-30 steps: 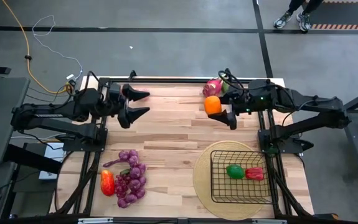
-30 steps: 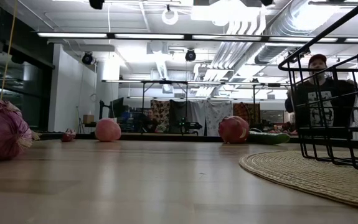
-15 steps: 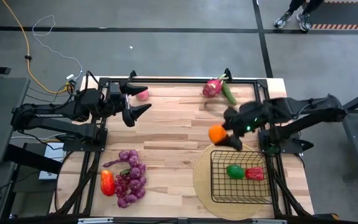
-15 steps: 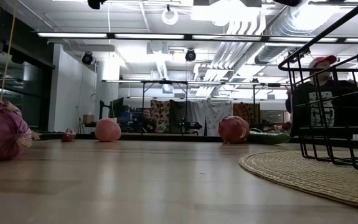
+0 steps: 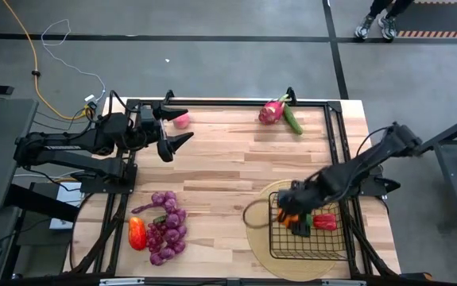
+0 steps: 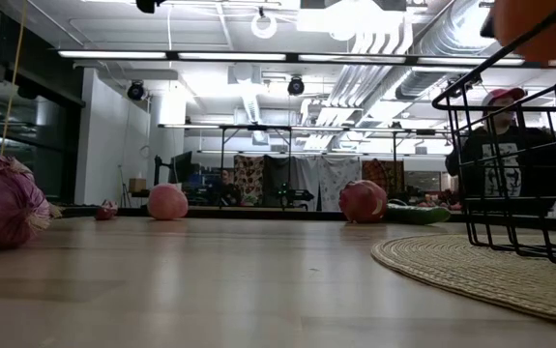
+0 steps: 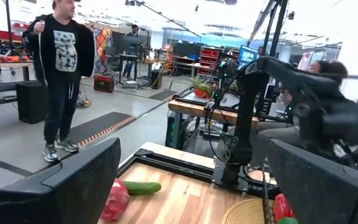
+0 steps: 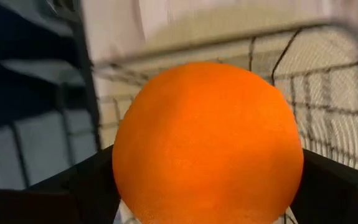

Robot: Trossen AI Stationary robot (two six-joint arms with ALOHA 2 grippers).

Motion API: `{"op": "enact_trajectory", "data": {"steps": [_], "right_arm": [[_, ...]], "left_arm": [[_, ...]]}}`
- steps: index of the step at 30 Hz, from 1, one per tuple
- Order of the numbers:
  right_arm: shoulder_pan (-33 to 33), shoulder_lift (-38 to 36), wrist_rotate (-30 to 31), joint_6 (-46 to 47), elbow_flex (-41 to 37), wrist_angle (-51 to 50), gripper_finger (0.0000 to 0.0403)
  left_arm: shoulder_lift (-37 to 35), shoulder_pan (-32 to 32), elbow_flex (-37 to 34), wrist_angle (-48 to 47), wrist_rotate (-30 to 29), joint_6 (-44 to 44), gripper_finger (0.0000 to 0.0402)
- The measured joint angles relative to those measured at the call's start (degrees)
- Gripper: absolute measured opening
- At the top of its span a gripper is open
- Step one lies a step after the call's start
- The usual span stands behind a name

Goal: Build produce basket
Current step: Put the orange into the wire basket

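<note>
My right gripper [image 5: 293, 214] hovers over the left part of the black wire basket [image 5: 323, 248] and is shut on the orange [image 5: 287, 216]. The low view shows the orange [image 6: 548, 24] at the height of the basket's top rim [image 6: 510, 53]. A red pepper [image 5: 326, 222] lies in the basket; the green pepper is hidden under the gripper. My left gripper [image 5: 174, 127] waits open at the far left, beside a small pink fruit [image 5: 182, 121]. Dragon fruit [image 5: 272, 111] and cucumber [image 5: 292, 121] lie by the far edge. A string of red onions and a red-orange pepper [image 5: 137, 233] lie near left. My right gripper pinches the orange [image 8: 207, 143] between its two fingers [image 8: 54, 186], one on each side of the round body. The arm slants down from the far right. The orange is lifted clear, above the basket's mesh.
The basket stands on a round tan woven mat [image 5: 258, 224] at the near right. Bare wood lies in the table's middle [image 5: 228, 175]. A person [image 6: 495, 145] stands in the room beyond the table.
My right gripper has carried the orange from beside the dragon fruit at the far edge toward the near edge, and now holds it over the basket. It stayed shut on the orange throughout.
</note>
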Motion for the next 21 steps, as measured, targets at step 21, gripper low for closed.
{"op": "enact_trajectory", "data": {"steps": [21], "right_arm": [[3.8, 16.6, 8.7, -1.6, -0.1, -0.9, 0.0353]], "left_arm": [[0.0, 0.0, 0.0, 0.0, 0.0, 0.0, 0.0392]]}}
